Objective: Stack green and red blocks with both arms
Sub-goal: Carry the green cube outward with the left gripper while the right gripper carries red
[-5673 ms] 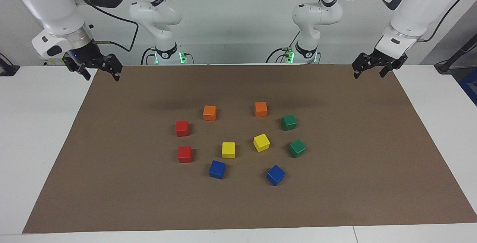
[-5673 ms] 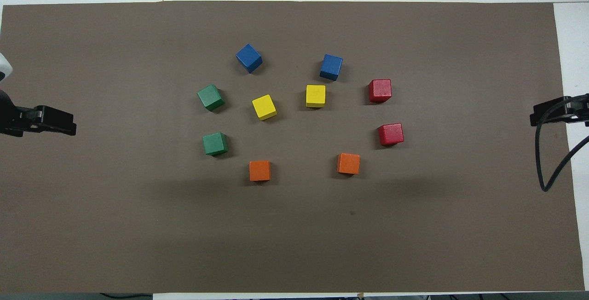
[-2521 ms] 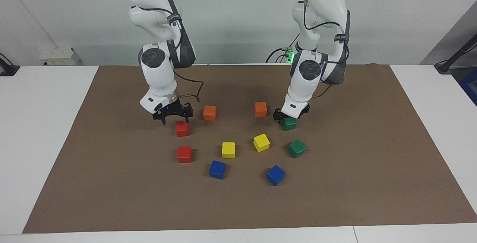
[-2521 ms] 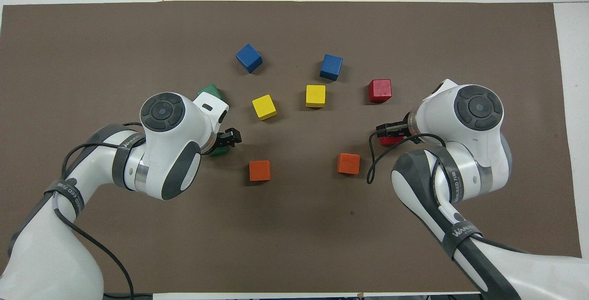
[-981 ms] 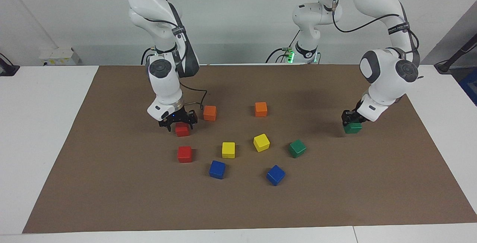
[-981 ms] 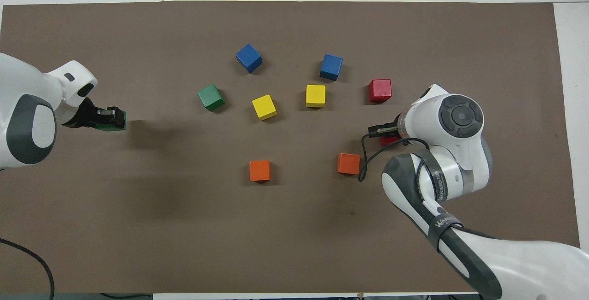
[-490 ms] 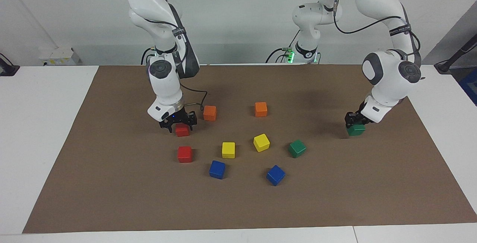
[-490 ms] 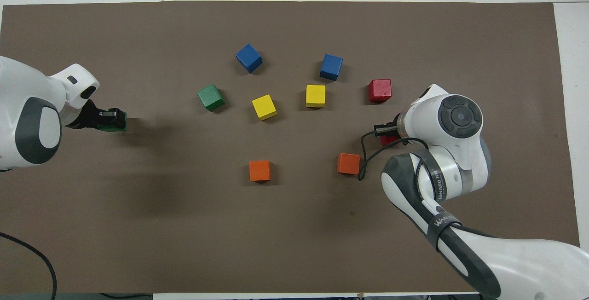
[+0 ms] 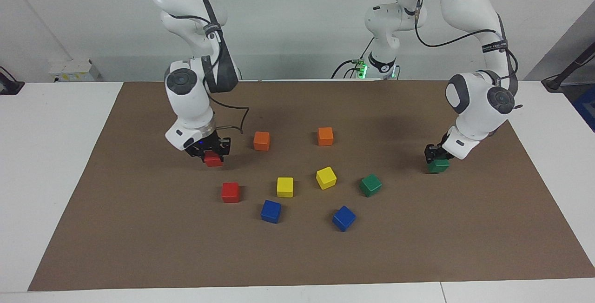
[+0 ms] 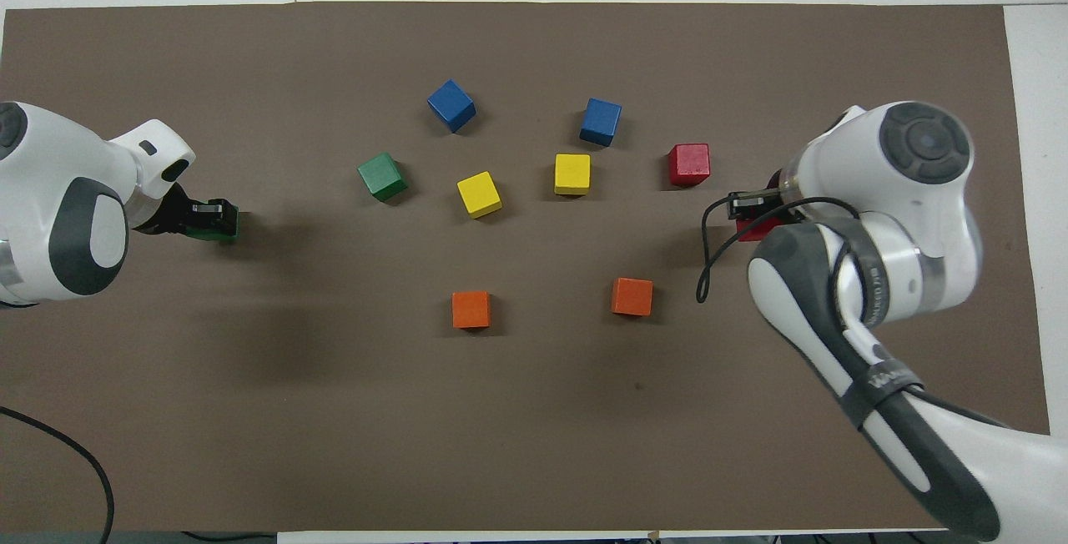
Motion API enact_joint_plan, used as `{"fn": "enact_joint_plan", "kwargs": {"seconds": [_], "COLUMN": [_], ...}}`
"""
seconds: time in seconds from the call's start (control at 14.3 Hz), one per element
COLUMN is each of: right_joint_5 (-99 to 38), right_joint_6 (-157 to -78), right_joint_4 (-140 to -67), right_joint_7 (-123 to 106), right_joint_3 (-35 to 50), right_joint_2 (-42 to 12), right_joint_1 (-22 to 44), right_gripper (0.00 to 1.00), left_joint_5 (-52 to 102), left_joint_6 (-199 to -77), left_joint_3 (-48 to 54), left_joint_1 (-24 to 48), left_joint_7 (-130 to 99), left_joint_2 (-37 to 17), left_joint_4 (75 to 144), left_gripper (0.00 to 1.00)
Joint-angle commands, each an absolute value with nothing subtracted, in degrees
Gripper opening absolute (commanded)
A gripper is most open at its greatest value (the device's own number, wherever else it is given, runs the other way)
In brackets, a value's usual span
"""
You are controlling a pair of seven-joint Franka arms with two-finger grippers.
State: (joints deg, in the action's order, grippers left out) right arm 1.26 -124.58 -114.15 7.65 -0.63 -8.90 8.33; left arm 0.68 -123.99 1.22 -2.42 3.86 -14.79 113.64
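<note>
Now the right gripper [image 9: 210, 153] pinches a red block [image 9: 213, 159], lifted and shifted toward the right arm's table edge; the left gripper [image 9: 435, 156] still pinches a green block [image 9: 438, 166].

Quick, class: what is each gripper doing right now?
Left gripper: shut on a green block.
Right gripper: shut on a red block.

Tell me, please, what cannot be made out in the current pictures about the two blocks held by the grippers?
- Held red block: overhead view, mostly covered by the right gripper and its arm.
- Held green block: the left gripper covers its top in both views.
- Facing view: cannot tell whether either block touches the brown mat.
</note>
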Motion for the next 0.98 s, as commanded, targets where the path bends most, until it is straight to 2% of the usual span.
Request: {"fn": "enact_joint_plan", "kwargs": {"seconds": [0.0, 0.28, 0.35, 0.42, 0.49, 0.56, 0.63, 0.91], "right_joint_5": [0.5, 0.5, 0.5, 0.5, 0.5, 0.5, 0.4, 0.4], "right_joint_6": [-120.4, -120.1, -120.7, -121.4, -122.9, -125.2, -127.6, -131.8], "right_joint_4": [-112.2, -113.0, -113.5, -114.4, -115.0, -116.4, -117.4, -117.9], "right_joint_7": [3.8, -3.2, -3.3, -4.4, -5.6, -5.8, -5.7, -5.7], "right_joint_3": [-0.3, -0.3, -0.3, -0.3, -0.3, -0.3, -0.3, -0.3], "right_joint_2": [-6.4, -5.5, -5.7, -6.0, -6.5, -7.1, -7.6, -10.7], "right_joint_1": [2.0, -3.0, -4.0, -4.7, -5.1, -5.4, -5.5, -5.9], "right_gripper": [0.00, 0.00, 0.00, 0.00, 0.00, 0.00, 0.00, 0.00], "left_joint_5": [-0.4, -0.4, -0.4, -0.4, -0.4, -0.4, -0.4, -0.5], "left_joint_6": [-125.8, -126.0, -126.0, -126.0, -126.1, -126.4, -126.8, -126.6], "left_joint_3": [0.9, 0.9, 0.9, 0.9, 0.9, 0.9, 0.9, 0.8], "left_joint_1": [-1.9, -1.9, -1.9, -1.9, -2.0, -1.9, -1.9, -1.9], "left_joint_7": [3.6, 1.4, 1.3, 1.3, 0.8, 0.0, 0.0, 0.1], "left_joint_2": [-14.8, -14.7, -14.7, -14.7, -14.7, -14.6, -14.6, -14.1], "left_joint_4": [115.0, 115.1, 115.2, 115.2, 115.4, 115.8, 115.8, 114.8], "left_gripper": [0.00, 0.00, 0.09, 0.26, 0.33, 0.51, 1.00, 1.00]}}
